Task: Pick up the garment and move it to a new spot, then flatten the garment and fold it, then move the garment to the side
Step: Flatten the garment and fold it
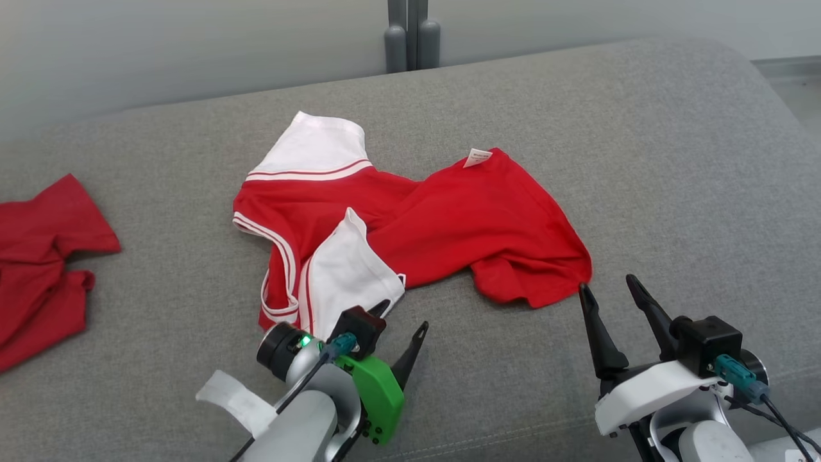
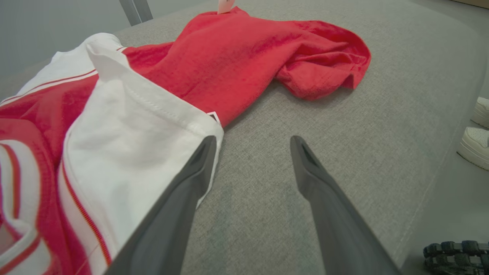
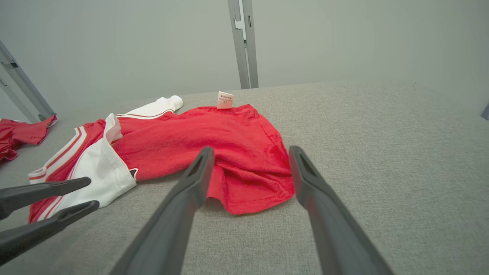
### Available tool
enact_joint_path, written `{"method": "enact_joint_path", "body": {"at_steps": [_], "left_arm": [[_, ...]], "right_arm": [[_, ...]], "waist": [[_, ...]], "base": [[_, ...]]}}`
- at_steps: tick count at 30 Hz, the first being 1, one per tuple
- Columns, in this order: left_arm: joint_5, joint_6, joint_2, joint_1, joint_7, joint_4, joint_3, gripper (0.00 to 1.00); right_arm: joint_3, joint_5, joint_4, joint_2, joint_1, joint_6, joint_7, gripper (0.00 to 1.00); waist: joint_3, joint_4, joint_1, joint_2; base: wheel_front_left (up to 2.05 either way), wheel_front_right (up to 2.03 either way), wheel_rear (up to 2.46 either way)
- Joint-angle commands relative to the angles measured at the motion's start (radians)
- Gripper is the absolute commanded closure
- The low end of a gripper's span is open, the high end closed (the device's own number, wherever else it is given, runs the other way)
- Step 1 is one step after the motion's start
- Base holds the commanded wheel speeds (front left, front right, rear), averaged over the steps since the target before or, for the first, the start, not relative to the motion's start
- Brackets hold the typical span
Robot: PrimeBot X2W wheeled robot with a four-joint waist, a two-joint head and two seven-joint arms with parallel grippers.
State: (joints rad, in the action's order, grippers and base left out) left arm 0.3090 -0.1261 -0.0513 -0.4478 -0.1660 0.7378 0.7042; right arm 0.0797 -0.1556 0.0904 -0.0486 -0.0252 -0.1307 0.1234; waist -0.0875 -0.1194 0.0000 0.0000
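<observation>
Twisted shirt (image 1: 410, 224) on the grey cushion (image 1: 641, 160) — folds hide its front

The left gripper (image 1: 403, 316) sits at its 6 o'clock, the right gripper (image 1: 607, 283) at 4 — both spread wide, holding nothing; a red cloth (image 1: 38, 256) at 9 o'clock is cut off.

Bare grey cushion (image 1: 673, 192) right of garment (image 1: 449, 224)

second red cloth (image 1: 38, 256) cut off at head view's left edge; garment (image 1: 487, 218) tag (image 1: 478, 156) print too small to read; shoes (image 2: 475, 143) clipped in left wrist view
</observation>
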Motion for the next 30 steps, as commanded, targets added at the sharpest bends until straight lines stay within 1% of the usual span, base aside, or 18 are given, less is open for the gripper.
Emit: {"method": "enact_joint_path", "body": {"at_steps": [1, 5, 6, 7, 8, 12, 13, 14, 16, 17, 19, 20, 22, 23, 24, 25, 30], "left_arm": [[0.011, -0.003, -0.002, -0.036, -0.002, 0.024, 0.008, 0.0], [0.046, -0.003, -0.001, -0.094, -0.002, 0.08, 0.047, 0.0], [0.055, -0.004, -0.002, -0.106, -0.001, 0.093, 0.056, 0.04], [0.063, -0.001, -0.001, -0.117, 0.002, 0.105, 0.063, 0.14], [0.071, 0.006, -0.001, -0.13, 0.003, 0.117, 0.069, 0.18], [0.093, 0.048, -0.001, -0.167, 0.005, 0.172, 0.09, 0.24], [0.098, 0.054, -0.001, -0.173, 0.011, 0.187, 0.095, 0.27], [0.102, 0.057, -0.001, -0.181, 0.014, 0.2, 0.101, 0.31], [0.114, 0.055, -0.001, -0.193, 0.019, 0.218, 0.115, 0.34], [0.114, 0.055, -0.001, -0.193, 0.019, 0.218, 0.115, 0.34], [0.125, 0.051, -0.001, -0.2, 0.018, 0.232, 0.13, 0.4], [0.131, 0.05, -0.001, -0.204, 0.017, 0.238, 0.137, 0.44], [0.142, 0.057, -0.001, -0.211, 0.012, 0.25, 0.15, 0.59], [0.149, 0.066, -0.001, -0.214, 0.006, 0.257, 0.154, 0.75], [0.156, 0.071, -0.001, -0.218, 0.001, 0.263, 0.155, 0.94], [0.163, 0.076, -0.001, -0.22, -0.005, 0.267, 0.156, 1.0], [0.194, 0.081, -0.002, -0.219, -0.04, 0.284, 0.159, 1.0]], "right_arm": [[0.002, 0.009, -0.007, -0.003, -0.011, 0.0, -0.004, 0.0], [0.012, 0.01, -0.013, -0.004, -0.024, 0.0, -0.005, 0.0], [0.014, 0.01, -0.014, -0.003, -0.025, 0.0, -0.006, 0.0], [0.015, 0.009, -0.015, -0.004, -0.024, 0.0, -0.005, 0.0], [0.015, 0.009, -0.015, -0.004, -0.025, 0.0, -0.005, 0.0], [0.015, 0.01, -0.016, -0.004, -0.037, 0.0, -0.005, 0.0], [0.015, 0.01, -0.016, -0.003, -0.039, 0.0, -0.005, 0.0], [0.016, 0.01, -0.016, -0.004, -0.041, 0.0, -0.005, 0.0], [0.017, 0.009, -0.016, -0.004, -0.044, 0.0, -0.004, 0.0], [0.017, 0.009, -0.016, -0.004, -0.044, 0.0, -0.004, 0.0], [0.019, 0.009, -0.015, -0.004, -0.045, 0.0, -0.005, 0.0], [0.019, 0.009, -0.015, -0.003, -0.047, 0.0, -0.005, 0.0], [0.019, 0.01, -0.015, -0.004, -0.053, 0.0, -0.005, 0.0], [0.019, 0.011, -0.014, -0.004, -0.054, 0.0, -0.005, 0.0], [0.018, 0.011, -0.013, -0.003, -0.055, 0.0, -0.005, 0.0], [0.018, 0.011, -0.012, -0.003, -0.055, 0.0, -0.004, 0.0], [0.008, 0.011, -0.008, -0.003, -0.046, 0.0, -0.004, 0.0]], "waist": [[-0.033, -0.026, 0.0, 0.0], [-0.056, -0.035, 0.0, 0.0], [-0.061, -0.037, 0.0, 0.0], [-0.066, -0.038, 0.0, 0.0], [-0.071, -0.038, 0.0, 0.0], [-0.087, -0.04, 0.0, 0.0], [-0.09, -0.041, 0.0, 0.0], [-0.093, -0.041, 0.0, 0.0], [-0.098, -0.042, 0.0, 0.0], [-0.098, -0.042, 0.0, 0.0], [-0.103, -0.044, 0.0, 0.0], [-0.105, -0.044, 0.0, 0.0], [-0.109, -0.044, 0.0, 0.0], [-0.11, -0.043, 0.0, 0.0], [-0.111, -0.042, 0.0, 0.0], [-0.111, -0.04, 0.0, 0.0], [-0.106, -0.021, 0.0, 0.0]], "base": [[0.0, 0.0, 0.0], [0.0, 0.0, 0.0], [0.0, 0.0, 0.0], [0.0, 0.0, 0.0], [0.0, 0.0, 0.0], [0.0, 0.0, 0.0], [0.0, 0.0, 0.0], [0.0, 0.0, 0.0], [0.0, 0.0, 0.0], [0.0, 0.0, 0.0], [0.0, 0.0, 0.0], [0.0, 0.0, 0.0], [0.0, 0.0, 0.0], [0.0, 0.0, 0.0], [0.0, 0.0, 0.0], [0.0, 0.0, 0.0], [0.0, 0.0, 0.0]]}}
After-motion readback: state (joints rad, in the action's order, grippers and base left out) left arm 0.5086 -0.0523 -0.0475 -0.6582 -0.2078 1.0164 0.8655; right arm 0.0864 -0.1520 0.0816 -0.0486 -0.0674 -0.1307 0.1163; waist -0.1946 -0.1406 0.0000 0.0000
